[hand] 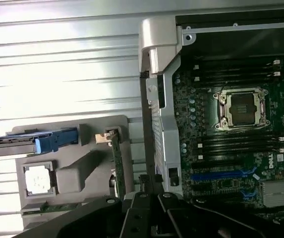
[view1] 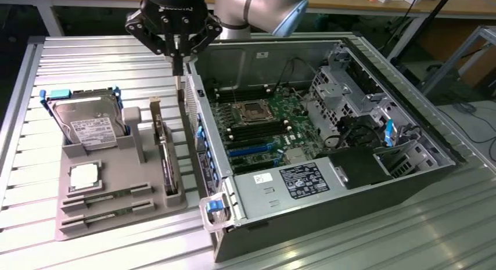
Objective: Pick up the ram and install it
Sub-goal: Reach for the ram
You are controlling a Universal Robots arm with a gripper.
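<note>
Jaws pinched shut and empty above computer case (view1: 256, 61) wall, ram sticks (view1: 104, 196) in grey tray (view1: 116, 165), hard-drive label (view1: 97, 130) illegible.

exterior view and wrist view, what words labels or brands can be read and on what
"DELL": sideways white print on the green motherboard, just legible.
Black label on the grey metal power supply: print too small to read.
White sticker beside that label: blurred.
White label on the silver hard drive: too small to read.
</note>
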